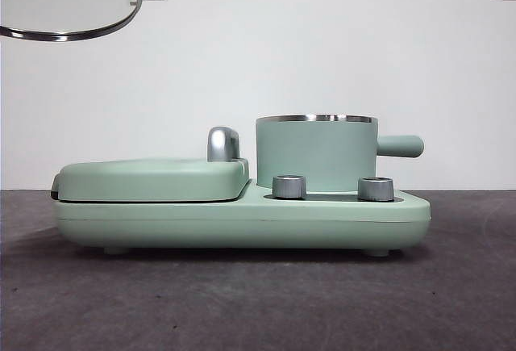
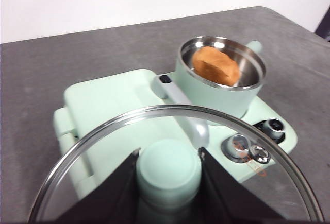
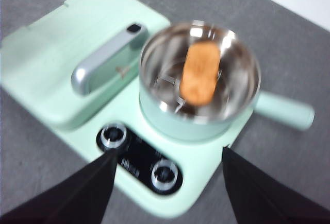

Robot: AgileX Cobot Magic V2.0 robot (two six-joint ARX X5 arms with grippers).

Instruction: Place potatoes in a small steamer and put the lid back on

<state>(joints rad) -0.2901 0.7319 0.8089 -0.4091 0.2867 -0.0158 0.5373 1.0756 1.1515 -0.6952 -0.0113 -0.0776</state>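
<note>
Front view is showing a mint-green cooker base (image 1: 242, 222) sitting on a dark grey table (image 1: 258, 302), with the small steamer (image 1: 316, 153) standing open on its right half. Beside the steamer, the flat griddle lid (image 1: 153, 178) with a chrome handle (image 1: 222, 144) is lying closed. Two silver dials (image 1: 289, 186) are standing in front of the pot. The potato (image 3: 199, 72) is lying inside the steamer. The left gripper (image 2: 168, 175) is clamping the mint knob of the glass lid (image 1: 68, 0), holding it high above the griddle side, well apart from the pot. The right gripper (image 3: 167, 183) is hanging above the cooker with jaws spread wide, holding nothing.
</note>
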